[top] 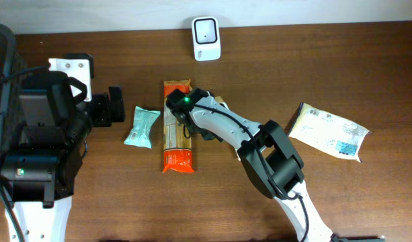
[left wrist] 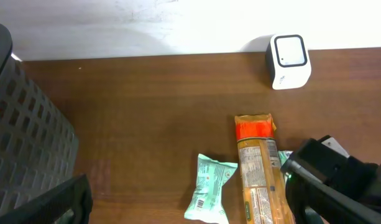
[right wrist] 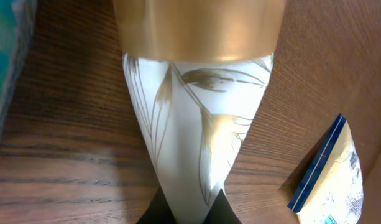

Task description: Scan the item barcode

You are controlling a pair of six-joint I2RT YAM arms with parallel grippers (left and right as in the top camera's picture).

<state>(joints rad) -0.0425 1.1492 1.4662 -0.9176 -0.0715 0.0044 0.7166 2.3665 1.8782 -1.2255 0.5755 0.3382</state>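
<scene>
White-gold pack (right wrist: 196, 124), mid-table by the orange bag (top: 177, 138), is pinched in your R gripper (right wrist: 189, 208), L gripper (top: 115, 105) wide & empty: lift it clear, turn barcode toward scanner (top: 206, 38) w/o slipping.

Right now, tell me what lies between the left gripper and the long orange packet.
The teal snack packet lies flat between the left gripper and the orange packet, as the overhead view shows.

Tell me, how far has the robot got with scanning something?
Done: the right gripper is shut on a white-and-gold packet. In hand: that pinch, close to the wooden table. Left: carrying it to the white scanner at the far edge and showing its barcode.
</scene>
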